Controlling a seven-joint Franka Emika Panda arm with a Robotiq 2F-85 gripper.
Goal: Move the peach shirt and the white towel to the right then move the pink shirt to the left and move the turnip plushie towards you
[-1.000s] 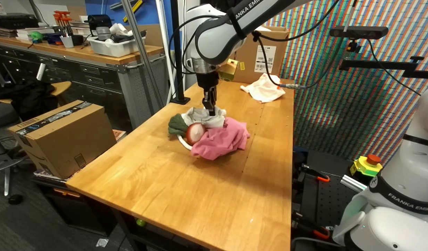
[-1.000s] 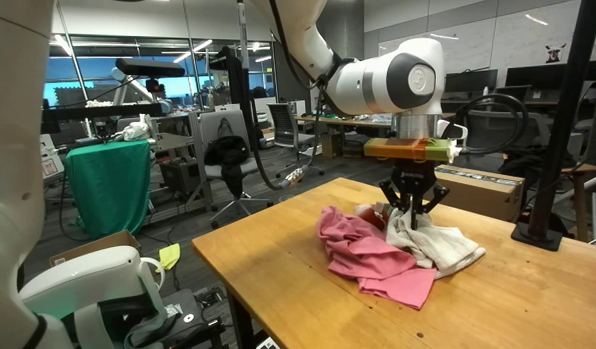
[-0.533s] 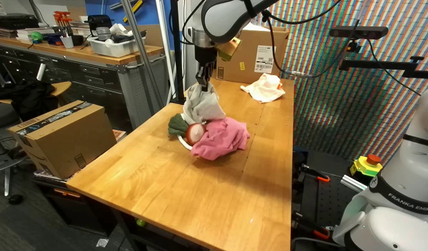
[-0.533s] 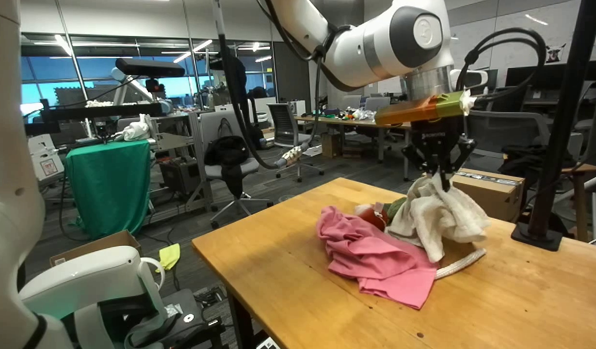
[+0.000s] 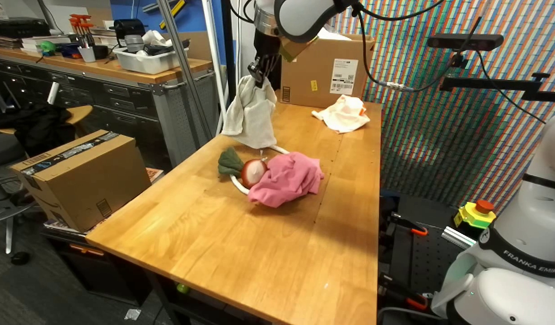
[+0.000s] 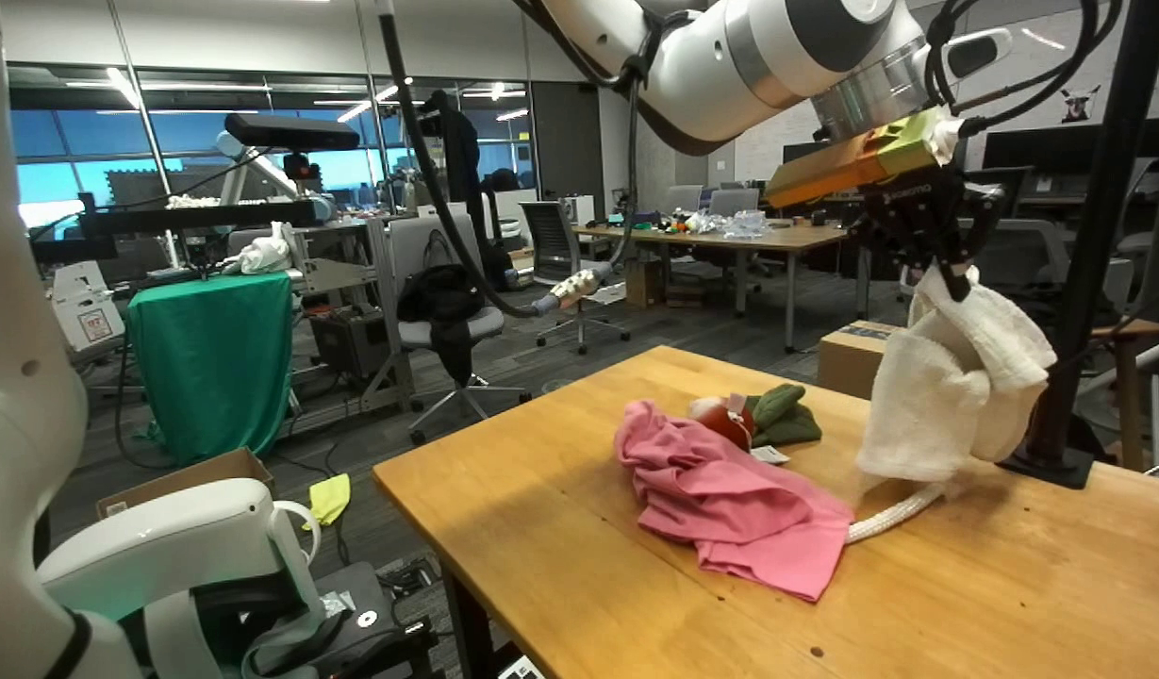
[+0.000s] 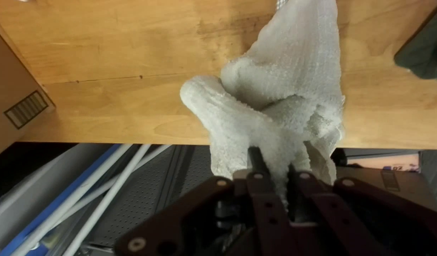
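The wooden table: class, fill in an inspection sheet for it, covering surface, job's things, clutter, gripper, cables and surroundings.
Surface: wooden table, small dark spots in the wood.
Job's things: pink shirt crumpled beside the turnip toy; peach shirt lies apart from both; white towel hangs from the gripper.
Clutter: white rope, partly hidden by the pink shirt; large cardboard box at one end.
Gripper: shut on the white towel.
Cables: black cables loop along the robot arm; a metal connector hangs among them.
Surroundings: black pole at the table's edge; smaller cardboard box beside it; red stop button.
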